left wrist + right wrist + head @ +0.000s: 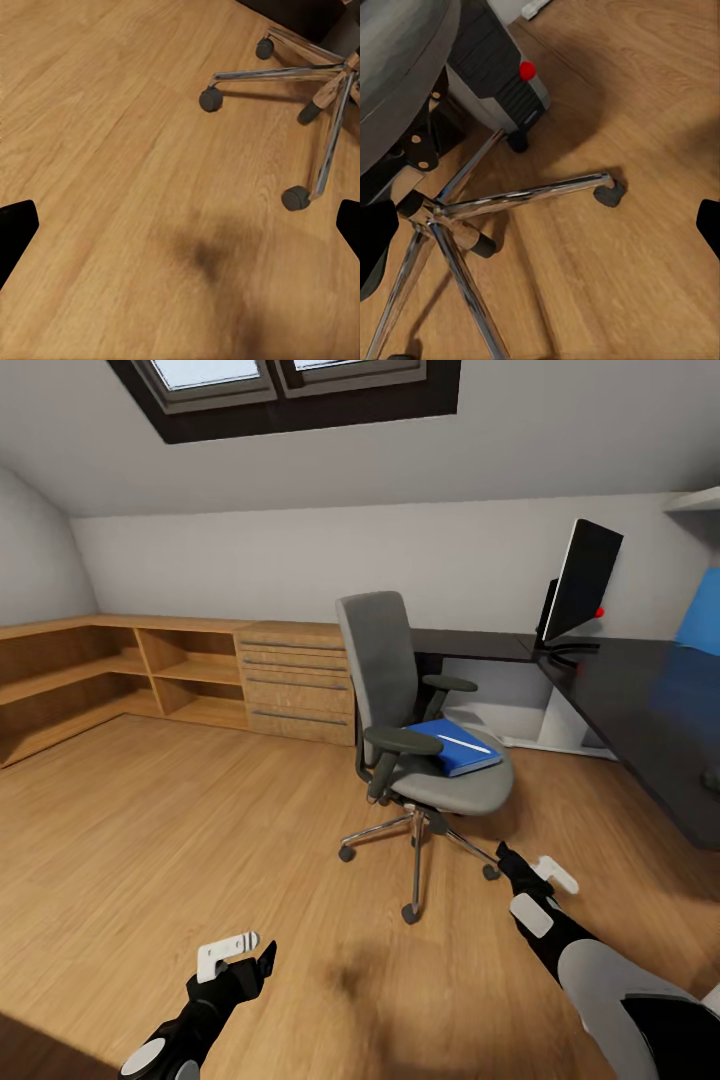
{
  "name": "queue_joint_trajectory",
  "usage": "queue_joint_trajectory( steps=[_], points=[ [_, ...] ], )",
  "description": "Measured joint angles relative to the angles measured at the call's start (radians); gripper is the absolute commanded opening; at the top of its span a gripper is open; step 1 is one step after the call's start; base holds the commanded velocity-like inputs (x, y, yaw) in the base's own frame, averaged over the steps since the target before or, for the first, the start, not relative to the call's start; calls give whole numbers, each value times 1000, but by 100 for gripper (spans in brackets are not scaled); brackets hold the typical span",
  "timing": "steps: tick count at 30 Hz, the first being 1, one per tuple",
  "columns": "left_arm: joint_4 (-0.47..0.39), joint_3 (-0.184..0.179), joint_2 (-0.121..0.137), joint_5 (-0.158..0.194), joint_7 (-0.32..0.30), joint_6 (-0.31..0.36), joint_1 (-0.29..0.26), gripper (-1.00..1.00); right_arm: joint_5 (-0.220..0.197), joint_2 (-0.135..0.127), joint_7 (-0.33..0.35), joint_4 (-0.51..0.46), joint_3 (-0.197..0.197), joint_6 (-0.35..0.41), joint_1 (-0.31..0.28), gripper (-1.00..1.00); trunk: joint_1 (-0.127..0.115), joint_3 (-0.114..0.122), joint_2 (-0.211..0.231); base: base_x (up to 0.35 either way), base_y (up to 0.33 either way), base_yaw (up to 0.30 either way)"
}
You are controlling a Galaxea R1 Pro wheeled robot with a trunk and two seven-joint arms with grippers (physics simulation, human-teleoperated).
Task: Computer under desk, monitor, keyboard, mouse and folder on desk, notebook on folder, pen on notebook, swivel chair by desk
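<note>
Low oak cabinets [150, 670] run along the pale wall left of the swivel chair [400, 700]: open shelf bays, shelves bare, then a block of drawers [298, 682] with long metal pulls just beside the chair's back. Oak plank floor [150, 830], matte, with a soft dark shadow patch near the chair base. Left gripper [245, 952] hangs low over bare floor, well left of the chair, black fingers with a white clip, jaws look spread wide; in the left wrist view its finger tips sit at opposite frame edges. Chair: grey upholstered tall back and rounded seat, black padded armrests, chrome five-star base [315, 90] on dark casters. On the seat lies the folder [455, 746], flat bright blue rectangle, with the pen [463, 743], a thin white stick, lying on top of it. Right gripper [530, 870] hangs just right of the chair base, near floor level, jaws apart and holding nothing. In the right wrist view the computer [499, 67], a light grey box with dark ribbed front and a red light, stands on the floor behind the chrome legs. Right of the chair, the desk [640, 700], glossy black top on white legs, carries the monitor [580, 582], a thin black screen on a curved foot with a red dot.
</note>
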Motion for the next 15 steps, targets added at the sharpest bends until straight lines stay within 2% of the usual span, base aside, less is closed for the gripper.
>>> queue_joint_trajectory(
  steps=[2, 15],
  points=[
    [0, 0, 0, 0, 0, 0, 0, 100, 1, -1, -3, 0, 0, 0, 0, 100, 0, 0, 0, 0, 0, 0],
    [0, 0, 0, 0, 0, 0, 0, 100, 3, 1, 1, 3, 3, -3, 0, 100, 0, 2, 0, 0, 0, -251]
  ],
)
